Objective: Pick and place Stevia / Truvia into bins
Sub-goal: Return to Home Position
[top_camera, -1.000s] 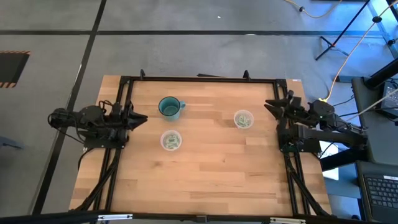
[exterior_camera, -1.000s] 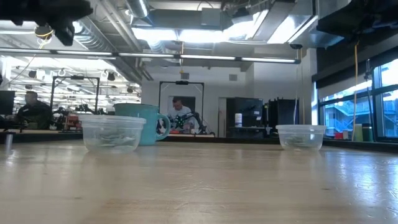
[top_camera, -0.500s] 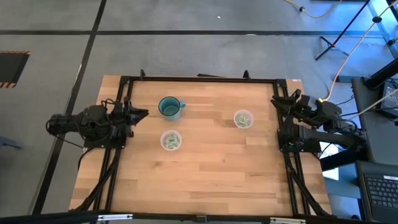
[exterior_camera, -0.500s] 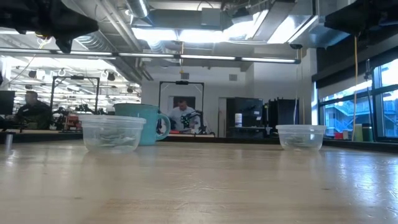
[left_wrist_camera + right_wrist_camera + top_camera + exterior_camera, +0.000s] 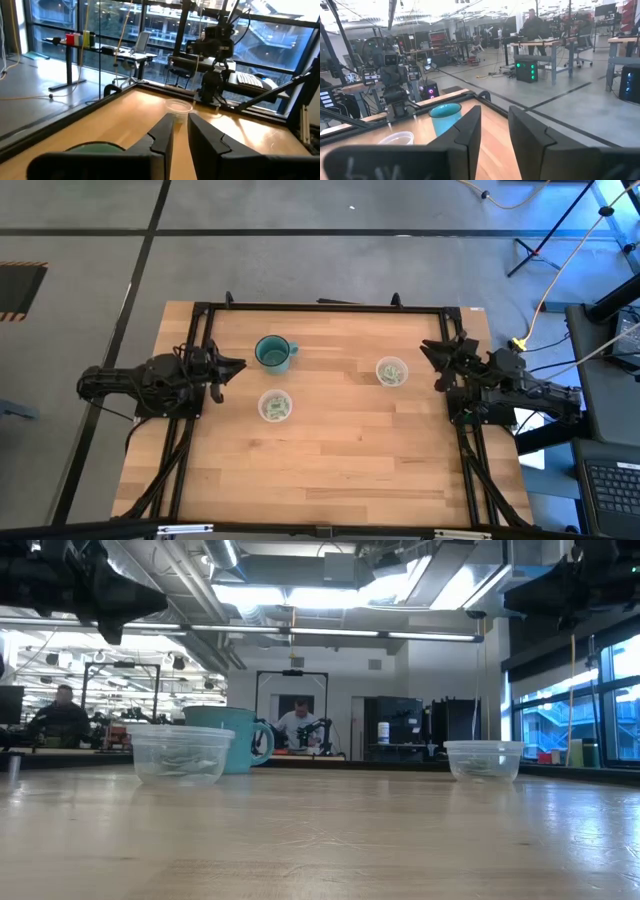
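Two cups hold sachets [image 5: 276, 409]: left cup [image 5: 264, 402] beside the mug [image 5: 272, 353], right cup [image 5: 402, 370] apart. Left gripper [image 5: 228, 367] and right gripper [image 5: 432, 356] hover empty, slightly parted, at bench [image 5: 330, 470] edges.

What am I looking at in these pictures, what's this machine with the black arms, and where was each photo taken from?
This is a robot with two dark arms mounted at opposite ends of a light wooden table. One picture looks straight down from above, and one looks level across the tabletop. The other two come from cameras on the arms' wrists, peering past each arm's own fingers.

On the table stand a teal mug with a handle and two small round clear plastic cups, one just below the mug in the overhead picture and one further right. Both cups hold small white-and-green paper sachets.

The left gripper sits at the table's left edge and the right gripper at its right edge. Each has its fingers slightly apart and holds nothing.
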